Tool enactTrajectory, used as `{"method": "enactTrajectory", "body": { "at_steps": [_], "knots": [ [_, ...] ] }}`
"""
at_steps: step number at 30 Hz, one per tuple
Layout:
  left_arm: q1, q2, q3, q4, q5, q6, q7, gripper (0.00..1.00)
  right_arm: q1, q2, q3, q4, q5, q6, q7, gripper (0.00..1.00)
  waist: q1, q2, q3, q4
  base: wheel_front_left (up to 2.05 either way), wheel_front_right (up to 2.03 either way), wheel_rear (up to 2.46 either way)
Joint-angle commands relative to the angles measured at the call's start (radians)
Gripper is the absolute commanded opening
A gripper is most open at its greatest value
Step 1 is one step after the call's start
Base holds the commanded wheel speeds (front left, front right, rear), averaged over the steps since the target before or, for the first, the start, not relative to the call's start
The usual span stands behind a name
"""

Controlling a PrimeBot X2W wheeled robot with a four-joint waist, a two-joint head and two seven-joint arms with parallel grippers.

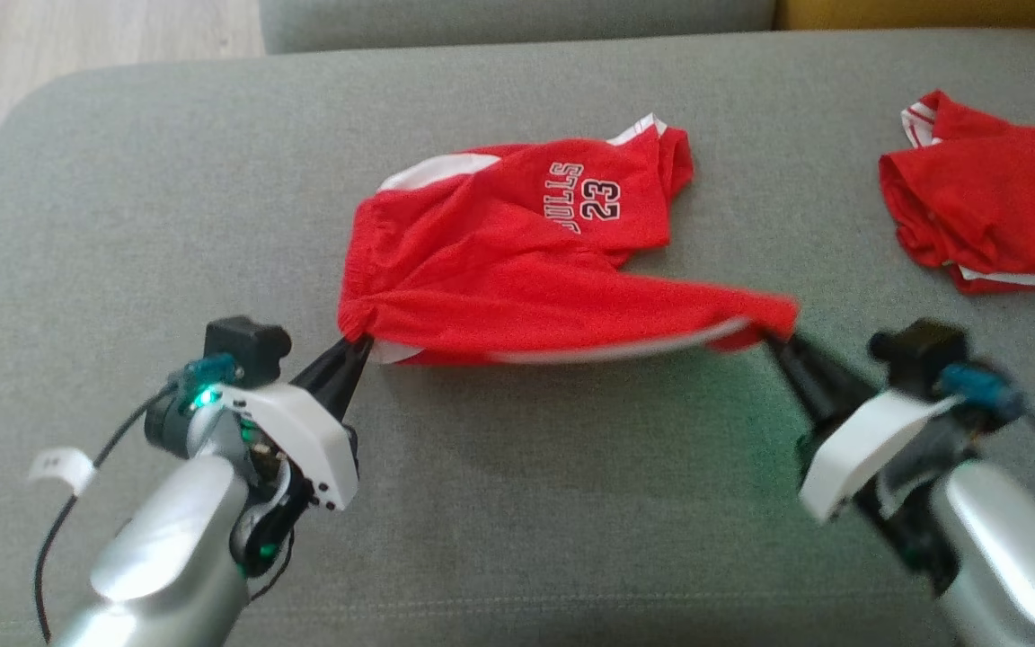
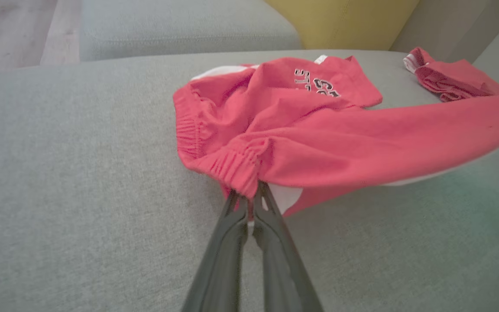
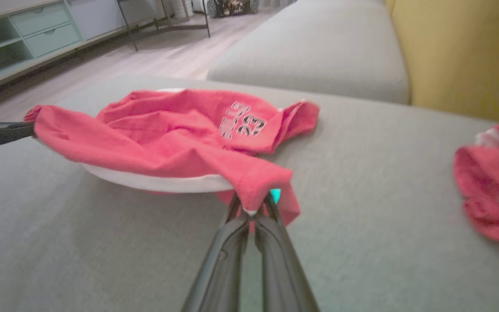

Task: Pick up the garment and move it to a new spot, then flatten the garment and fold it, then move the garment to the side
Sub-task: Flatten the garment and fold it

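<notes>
While the left gripper (image 1: 358, 343) is clamped on the elastic waistband (image 2: 232, 167) and the right gripper (image 1: 774, 338) on the opposite corner, the red garment (image 1: 517, 270) sags between them over the middle of the grey cushion (image 1: 167, 207). This looks like the pick-up step; next, both arms must lift evenly and carry. At the cushion's far right, a second red garment (image 1: 994, 216) is cut off.

I observed one grey upholstered cushion (image 1: 167, 225) serving as the support surface. The red shorts (image 1: 517, 261), white-trimmed and printed with 23, lay near its centre: far portion resting on the fabric, near edge raised off it. A second red garment (image 1: 994, 207) lay crumpled at the far right, well apart from them.
</notes>
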Motion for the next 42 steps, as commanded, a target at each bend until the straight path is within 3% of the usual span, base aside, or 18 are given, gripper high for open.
{"method": "enactTrajectory", "body": {
  "at_steps": [1,10,15,19,26,34,38,42],
  "knots": [
    [-0.052,0.041,0.033,-0.041,-0.004,-0.005,0.001,0.0,-0.049,-0.024,-0.008,-0.041,-0.014,0.007,-0.018,0.0,0.0,0.0,-0.01,0.004,0.0,0.0,0.0],
    [-0.117,0.1,0.071,-0.244,-0.035,0.013,0.077,0.0,-0.172,-0.061,-0.133,-0.096,-0.14,0.007,-0.089,0.0,0.0,0.0,-0.084,0.011,0.0,0.0,0.0],
    [-0.077,0.126,0.079,-0.375,-0.082,0.03,0.152,0.0,-0.126,-0.084,-0.172,-0.173,-0.158,0.007,-0.019,0.0,0.0,0.0,-0.125,0.013,0.0,0.0,0.0],
    [-0.005,0.179,0.085,-0.514,-0.106,0.063,0.216,0.0,-0.037,-0.095,-0.223,-0.275,-0.175,0.007,0.048,0.0,0.0,0.0,-0.143,0.011,0.0,0.0,0.0],
    [-0.007,0.255,0.116,-0.7,-0.125,0.112,0.327,0.0,-0.014,-0.103,-0.293,-0.441,-0.179,0.007,0.159,0.0,0.0,0.0,-0.108,0.014,0.0,0.0,0.0],
    [-0.236,0.224,0.137,-0.59,-0.144,0.076,0.4,0.0,-0.311,-0.126,-0.183,-0.363,-0.08,0.007,0.217,0.0,0.0,0.0,0.036,-0.001,0.0,0.0,0.0],
    [-0.441,0.206,0.161,-0.447,-0.107,0.046,0.384,0.0,-0.587,-0.129,-0.103,-0.212,-0.052,0.007,0.189,0.0,0.0,0.0,0.151,-0.016,0.0,0.0,0.0],
    [-0.636,0.178,0.188,-0.294,-0.064,0.03,0.314,0.0,-0.851,-0.09,-0.07,-0.014,-0.066,0.007,0.102,0.0,0.0,0.0,0.249,-0.025,0.0,0.0,0.0]
  ]
}}
